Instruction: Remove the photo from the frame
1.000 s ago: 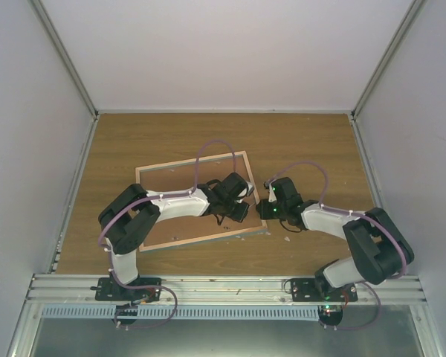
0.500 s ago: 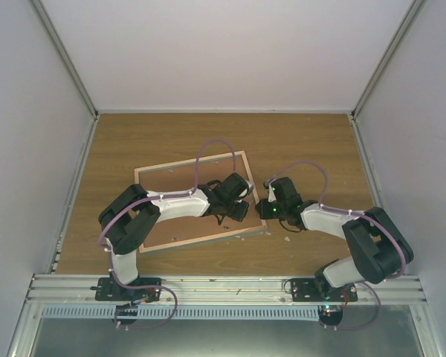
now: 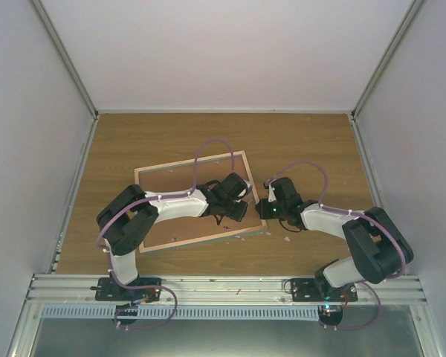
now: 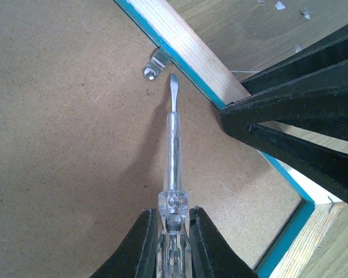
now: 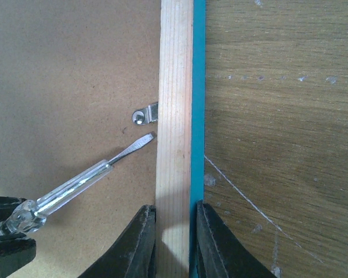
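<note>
The frame [image 3: 180, 169] lies face down on the table, pale wood edging around a brown fibreboard back [image 4: 58, 145]. My left gripper [image 4: 173, 243] is shut on a clear-handled flat screwdriver [image 4: 173, 156]. Its blade tip sits just beside a small metal retaining clip [image 4: 155, 63] at the frame's right rail. My right gripper [image 5: 173, 240] is shut on that wood rail [image 5: 175, 87], one finger on the inside, one on the turquoise outer edge. The clip [image 5: 144, 114] and screwdriver [image 5: 75, 182] also show in the right wrist view. The photo is hidden under the back panel.
The wood-grain table [image 3: 305, 141] is walled by white panels on three sides. Small white specks lie on the table by the frame's right corner [image 3: 286, 239]. The right arm's black fingers [image 4: 301, 116] cross the left wrist view.
The left gripper and screwdriver have shifted slightly; the frame has turned a little under them. The right arm holds still.
</note>
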Robot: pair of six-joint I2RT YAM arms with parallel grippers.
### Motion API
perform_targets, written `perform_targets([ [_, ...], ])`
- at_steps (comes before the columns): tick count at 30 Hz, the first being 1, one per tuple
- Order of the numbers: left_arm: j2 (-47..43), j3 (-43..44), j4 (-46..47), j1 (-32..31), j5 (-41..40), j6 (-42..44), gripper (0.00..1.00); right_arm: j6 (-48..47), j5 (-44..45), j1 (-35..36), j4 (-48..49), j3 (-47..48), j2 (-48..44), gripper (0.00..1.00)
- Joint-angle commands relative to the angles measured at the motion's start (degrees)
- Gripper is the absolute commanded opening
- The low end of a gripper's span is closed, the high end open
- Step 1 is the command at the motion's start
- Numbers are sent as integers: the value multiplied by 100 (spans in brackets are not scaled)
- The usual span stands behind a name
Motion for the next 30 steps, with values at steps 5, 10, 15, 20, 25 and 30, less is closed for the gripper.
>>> perform_targets([
  [5,69,169,190,5,-157,26,0,-78,-35,96,-228,-148,186,7],
  [10,161,237,207,33,-207,22,0,-87,-44,91,-223,-139,212,6],
  [15,253,319,211,57,-189,26,0,-90,-39,92,-242,-139,200,6],
  [20,285,339,171,66,-242,-1,0,-98,-47,96,-247,-130,196,6],
  [25,186,213,209,155,-299,-211,0,-87,-32,101,-246,-138,204,6],
  [30,-22,-61,374,273,-507,-474,0,-70,11,90,-251,-147,204,6],
])
